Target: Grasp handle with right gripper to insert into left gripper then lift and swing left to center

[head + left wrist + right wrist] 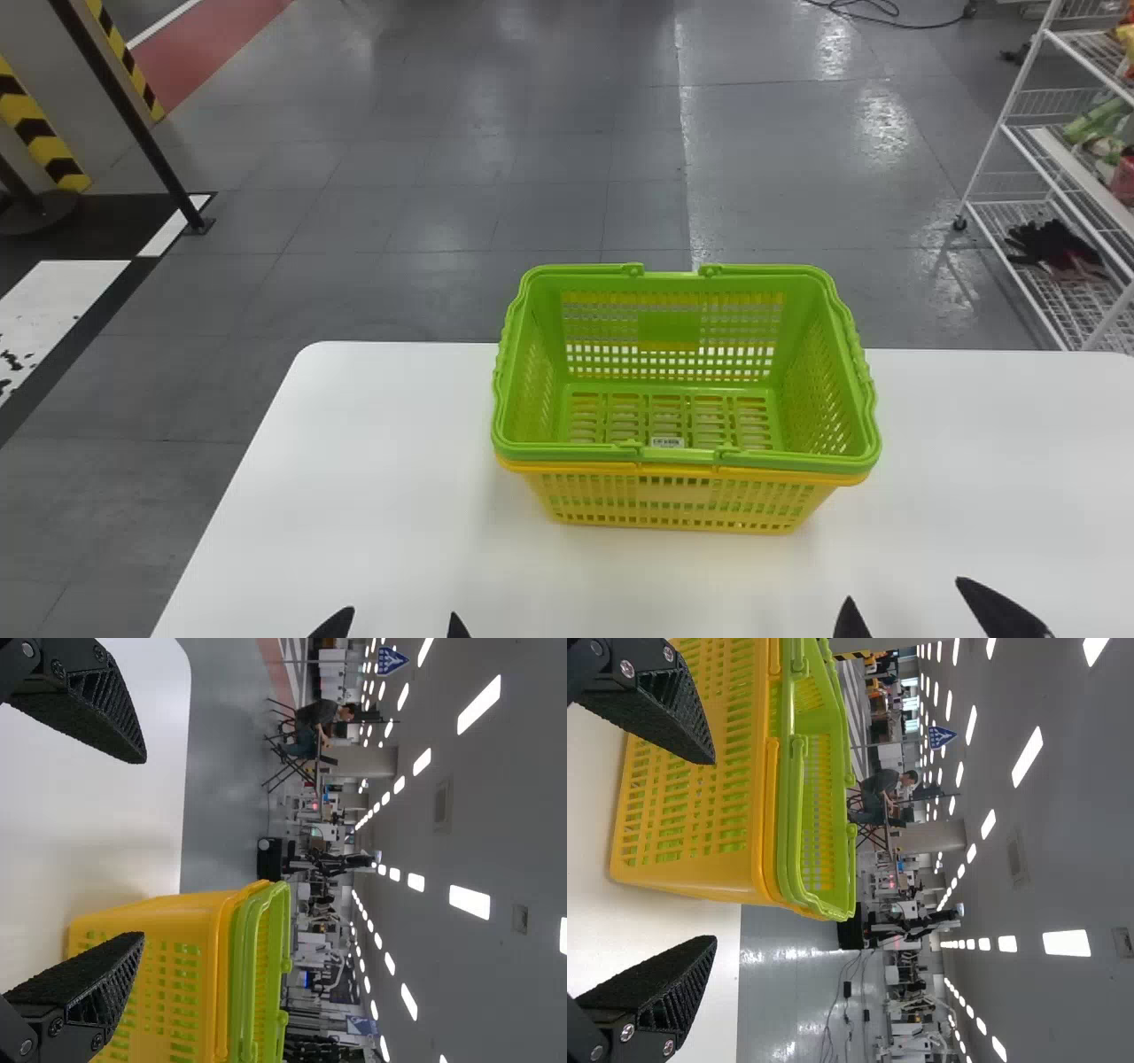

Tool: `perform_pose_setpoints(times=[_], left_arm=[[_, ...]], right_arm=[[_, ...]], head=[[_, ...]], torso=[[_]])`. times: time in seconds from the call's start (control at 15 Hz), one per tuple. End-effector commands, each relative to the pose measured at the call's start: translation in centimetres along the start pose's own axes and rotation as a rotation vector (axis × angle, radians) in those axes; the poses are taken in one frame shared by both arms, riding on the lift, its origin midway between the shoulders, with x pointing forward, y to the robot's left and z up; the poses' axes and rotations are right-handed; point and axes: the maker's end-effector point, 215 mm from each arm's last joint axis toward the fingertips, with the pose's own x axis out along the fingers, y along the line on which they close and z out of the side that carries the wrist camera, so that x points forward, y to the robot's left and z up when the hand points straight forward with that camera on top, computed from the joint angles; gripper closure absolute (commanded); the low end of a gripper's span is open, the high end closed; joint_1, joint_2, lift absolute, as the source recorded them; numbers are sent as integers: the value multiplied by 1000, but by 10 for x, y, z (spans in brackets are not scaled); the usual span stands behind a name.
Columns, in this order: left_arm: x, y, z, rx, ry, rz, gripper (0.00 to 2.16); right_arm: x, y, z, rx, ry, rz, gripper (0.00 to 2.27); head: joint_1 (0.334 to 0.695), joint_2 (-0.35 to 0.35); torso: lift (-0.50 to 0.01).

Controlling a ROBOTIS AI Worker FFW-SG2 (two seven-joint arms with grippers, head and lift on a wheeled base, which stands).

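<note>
Evidently, the left gripper is hanging with fingers apart before the white table, presumably for receiving the handle. Centrally, the green basket is nesting in the yellow basket, likely for compact stacking; the near green handle is lying folded along the rim. A white label is showing inside, its print defying reading. Rightward, the right gripper is keeping clear, fingers parted, probably for grasping.

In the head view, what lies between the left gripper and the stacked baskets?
Only white tabletop lies between the left gripper and the stacked baskets; the head view shows that stretch bare.
</note>
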Motion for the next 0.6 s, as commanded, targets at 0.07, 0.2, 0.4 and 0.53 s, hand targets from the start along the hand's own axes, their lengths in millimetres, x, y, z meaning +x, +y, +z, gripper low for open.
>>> perform_pose_setpoints(times=[0.07, 0.2, 0.4, 0.53], left_arm=[[-1, 0, 4, -5, -16, 2, 107], [-1, 0, 6, -7, -22, 0, 107], [-1, 0, 5, -5, -21, -2, 107], [-1, -1, 5, -5, -21, -7, 107]], right_arm=[[0, 0, -1, 1, 3, 0, 83], [-1, 0, -1, 0, 2, 0, 83], [-1, 0, -2, 0, 3, 0, 83], [-1, 0, -3, 1, 6, 0, 83]], head=[[695, 138], [695, 138], [695, 137], [695, 137]], torso=[[-93], [-93], [-93], [-93]])
